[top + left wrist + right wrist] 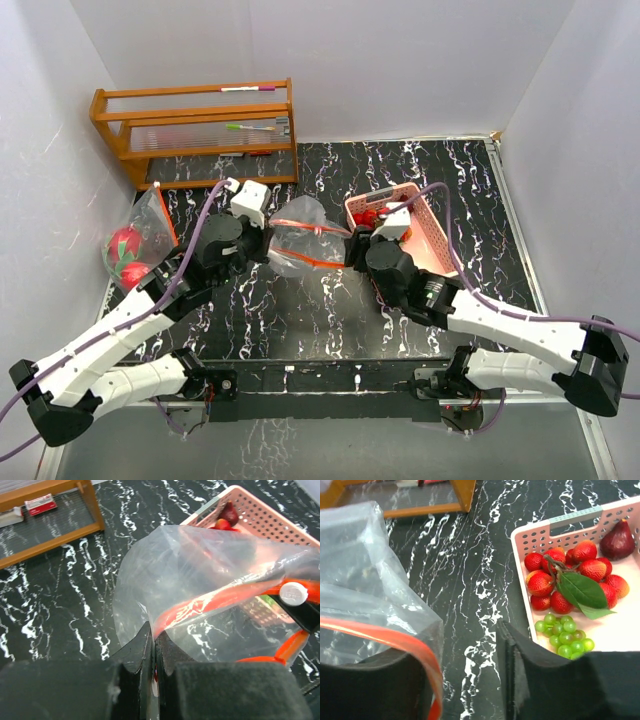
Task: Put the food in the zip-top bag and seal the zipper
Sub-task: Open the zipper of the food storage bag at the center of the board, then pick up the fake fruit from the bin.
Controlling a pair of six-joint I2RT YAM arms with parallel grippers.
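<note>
left claw (153,636): shut tight on the orange zip strip (200,607) at one end of the clear bag (190,570); we see plastic pinched btwn the pads.
right claw (465,650): jaws part-way apart, nothing btwn them as far as we can see. The zip strip drapes over one finger in its wrist view, so it's touching, not gripped.
bag: held up btwn the two claws, mid surface (300,310). Looks empty to us; we can't tell how wide the mouth stands.
basket (570,520): pink mesh, just beside the right claw, on its far-right side.
food in basket: cluster of small red fruits (560,575) w/ a green leaf (582,590), green grapes (565,637) at the near side, one dark red fruit (618,540) in the far corner.
second bag (145,215): at the far left edge of the surface, well apart from the rest. It holds a dragon fruit (125,243) + a red round fruit (133,272). Zipped or not, we can't tell.
rack (195,130): wooden, at the back left, not involved.
done so far: as we judge it, one bag is loaded and a fresh bag is gripped on one side only.
left to do: move the basket food in, then run the zipper shut. We'd say approx. halfway at best.
</note>
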